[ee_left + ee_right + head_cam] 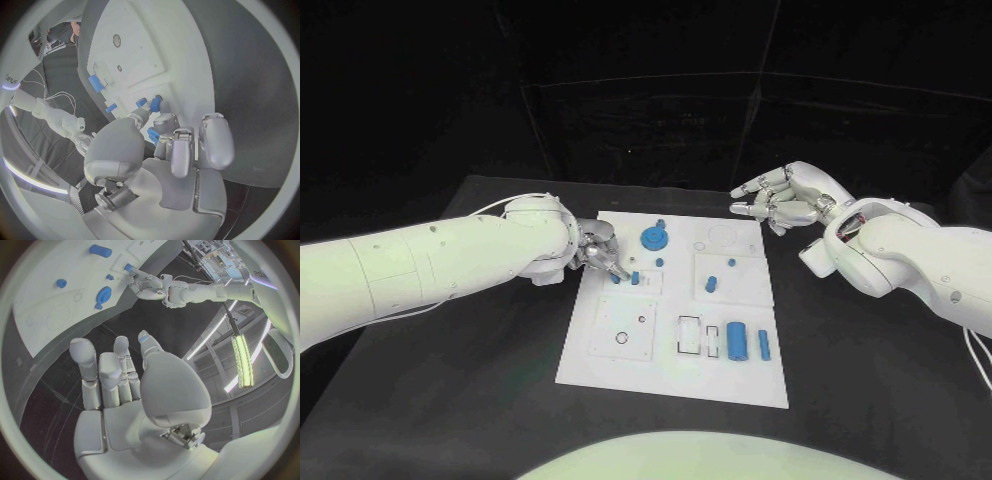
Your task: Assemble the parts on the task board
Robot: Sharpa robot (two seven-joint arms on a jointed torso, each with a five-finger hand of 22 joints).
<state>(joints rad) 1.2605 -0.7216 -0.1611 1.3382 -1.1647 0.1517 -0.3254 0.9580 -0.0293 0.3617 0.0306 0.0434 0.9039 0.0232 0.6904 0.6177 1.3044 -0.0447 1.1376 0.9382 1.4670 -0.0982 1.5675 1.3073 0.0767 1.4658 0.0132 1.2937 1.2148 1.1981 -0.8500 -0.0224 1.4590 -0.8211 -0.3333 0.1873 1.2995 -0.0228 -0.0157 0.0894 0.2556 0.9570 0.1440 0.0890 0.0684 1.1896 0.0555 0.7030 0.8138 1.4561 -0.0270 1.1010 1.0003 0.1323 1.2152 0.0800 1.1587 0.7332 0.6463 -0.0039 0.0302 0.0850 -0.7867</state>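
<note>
Task board (620, 352), white, mid-desk, blue parts (737, 339) seated; left robot hand (596, 247) pinches a small blue part (617, 277) at its left edge, apparently for insertion; right robot hand (783, 198) part open, empty, off its far-right corner.

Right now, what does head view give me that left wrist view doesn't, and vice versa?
Head view alone: the far right corner of the white task board, and the two blue cylinders lying flat beside a black-outlined slot near the board's near edge.

Left wrist view alone: the close contact, where the left hand's fingertips pinch a small blue part above the board.

Both: the left hand at the board's left side, the right hand, the board itself, and small blue pieces scattered on it.
</note>
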